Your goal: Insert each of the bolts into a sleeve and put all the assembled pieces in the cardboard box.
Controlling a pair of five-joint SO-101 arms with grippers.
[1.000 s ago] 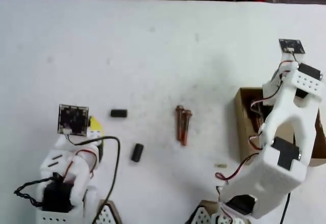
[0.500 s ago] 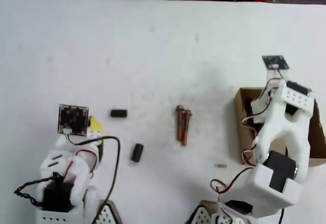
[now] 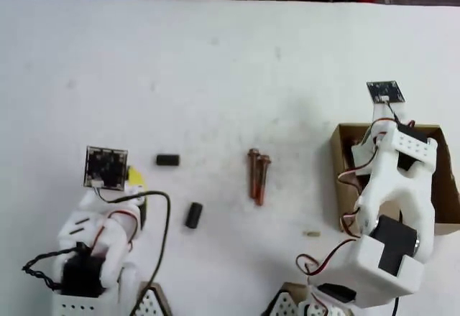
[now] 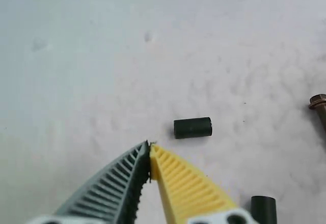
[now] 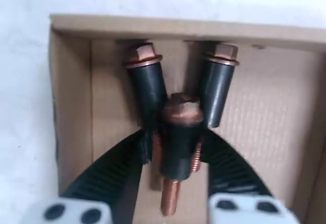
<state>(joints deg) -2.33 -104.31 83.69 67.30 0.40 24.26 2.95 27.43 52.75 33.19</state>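
Copper hex-headed bolt in a smooth black sleeve, just released from my right claw above the corrugated cardboard box; my ribbed left claw is closed tight, empty.

Left gripper: I see grey and yellow fingers pressed together at the tips, nothing between them. One black sleeve lies on its side on the white table just past the tips, not touching. Second sleeve beside the yellow finger, bolt head farther right

bolt cut by edge | sleeve cut by edge | cardboard box half hidden under right arm
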